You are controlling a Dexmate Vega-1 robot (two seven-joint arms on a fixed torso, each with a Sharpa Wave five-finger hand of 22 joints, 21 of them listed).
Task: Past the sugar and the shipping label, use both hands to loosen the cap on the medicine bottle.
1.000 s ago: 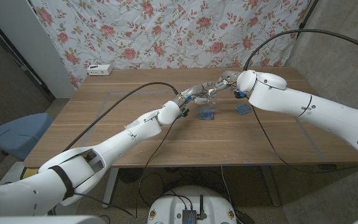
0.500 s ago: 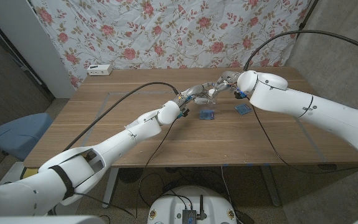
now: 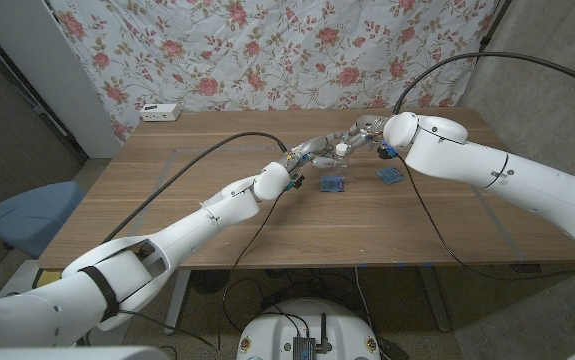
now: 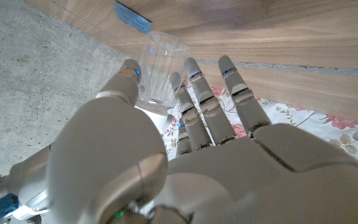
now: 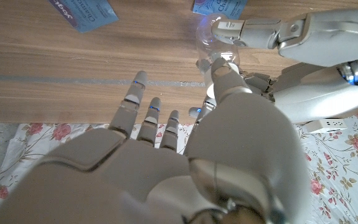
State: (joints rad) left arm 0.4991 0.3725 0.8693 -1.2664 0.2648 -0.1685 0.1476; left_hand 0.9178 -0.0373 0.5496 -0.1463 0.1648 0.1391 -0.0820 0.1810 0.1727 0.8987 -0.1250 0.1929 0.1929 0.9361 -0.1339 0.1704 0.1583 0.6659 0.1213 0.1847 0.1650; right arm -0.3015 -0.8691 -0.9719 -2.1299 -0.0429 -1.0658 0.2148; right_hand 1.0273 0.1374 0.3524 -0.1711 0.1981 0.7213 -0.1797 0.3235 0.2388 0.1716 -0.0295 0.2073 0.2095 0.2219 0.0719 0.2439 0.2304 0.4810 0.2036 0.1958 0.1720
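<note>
A small clear medicine bottle [image 3: 339,151] with a white cap is held just above the far middle of the table. My left hand [image 3: 315,150] grips its clear body [image 4: 160,65] between thumb and fingers [image 4: 194,81]. My right hand [image 3: 360,131] comes in from the other side. Its thumb [image 5: 224,73] and a finger pinch the white cap [image 5: 218,58] while its other fingers stay spread. The bottle's body [image 5: 211,32] is partly hidden by the left hand's fingers [image 5: 259,28].
Two blue packets lie flat on the wooden table [image 3: 167,200] just in front of the hands, one [image 3: 333,183] under the bottle and one [image 3: 390,176] to its right. A white power strip [image 3: 159,112] sits at the far left corner. A floral cloth [image 3: 267,50] hangs behind.
Both hands stay at the bottle. The right arm has shifted very slightly.
</note>
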